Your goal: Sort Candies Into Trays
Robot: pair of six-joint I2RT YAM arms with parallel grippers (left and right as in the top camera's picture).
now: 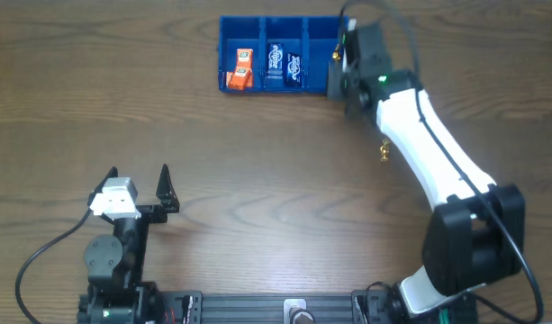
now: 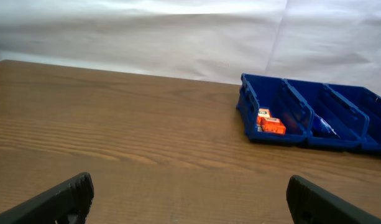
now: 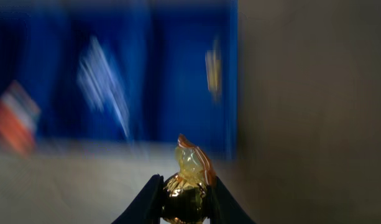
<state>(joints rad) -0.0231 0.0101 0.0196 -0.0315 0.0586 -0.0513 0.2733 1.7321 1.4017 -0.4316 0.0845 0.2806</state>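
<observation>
Counter of brown wood carries a blue tray with three compartments side by side, set toward the far edge. Orange candies lie in the tray's left compartment and blue-wrapped candies in the middle one. A small gold piece shows blurred in the right one.

The right arm reaches up to the right end of the tray. Its right tool is pinched shut on a gold-wrapped candy, whose twisted wrapper end sticks up between the two fingers. In the right wrist view the candy hangs close to the outer wall of the right compartment. Whether it is over the compartment or just outside it cannot be told.

A loose gold candy lies on the counter just beside the right arm's white forearm, well apart from the tray.

The left arm sits at the near left of the counter. The left tool is spread wide and holds nothing. It points toward the tray over bare wood, well apart from every candy.
</observation>
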